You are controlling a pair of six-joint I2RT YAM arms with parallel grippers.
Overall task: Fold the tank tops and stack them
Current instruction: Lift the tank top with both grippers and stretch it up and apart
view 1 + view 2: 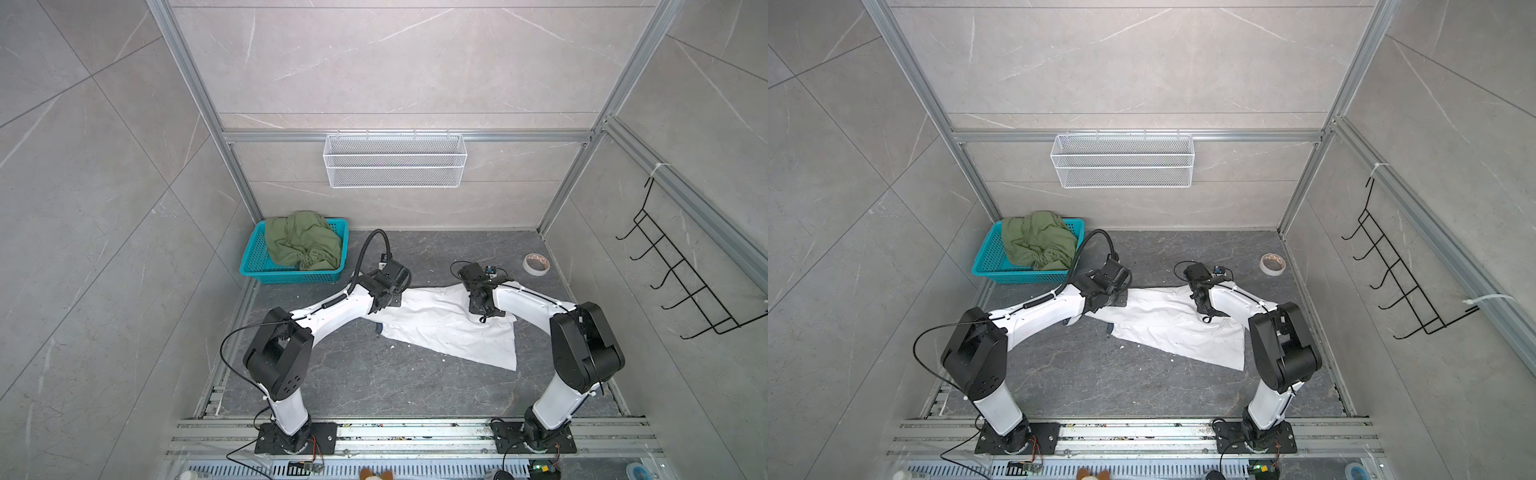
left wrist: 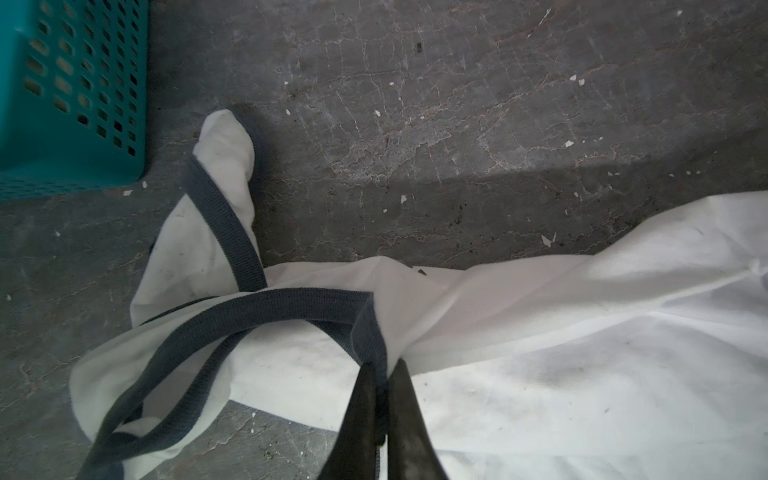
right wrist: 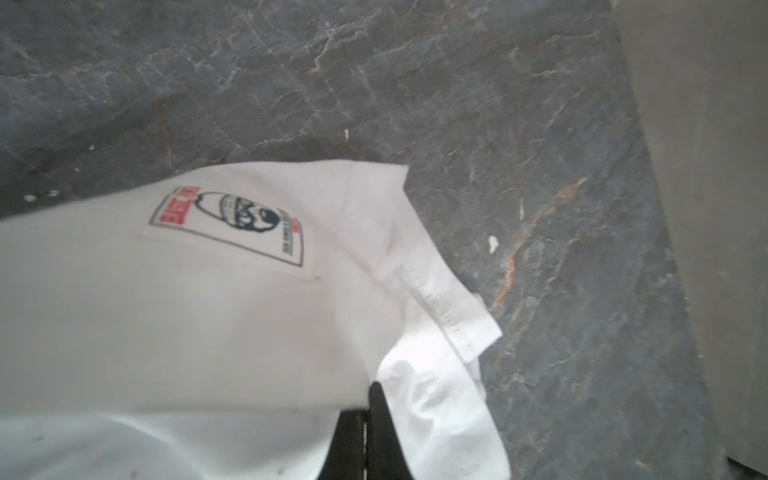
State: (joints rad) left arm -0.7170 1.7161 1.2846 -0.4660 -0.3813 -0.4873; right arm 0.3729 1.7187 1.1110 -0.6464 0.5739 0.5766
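My left gripper [image 2: 384, 370] pinches the dark trim [image 2: 291, 301] of the white tank top [image 1: 440, 328]; right gripper [image 3: 370, 399] is clamped on its hem. Olive tank top [image 1: 299, 245] heaped in teal basket [image 1: 291, 276].

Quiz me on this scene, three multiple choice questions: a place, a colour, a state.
1. The green tank top lies: A in the teal basket; B spread flat beside it; C draped over an arm.
2. The white tank top has trim that is: A red; B dark grey-blue; C yellow.
3. The left gripper is: A wide open; B shut on that trim; C clear of all cloth.
Answers: A, it is heaped inside the basket; B, the left wrist view shows the dark band; B, its fingers pinch the band.
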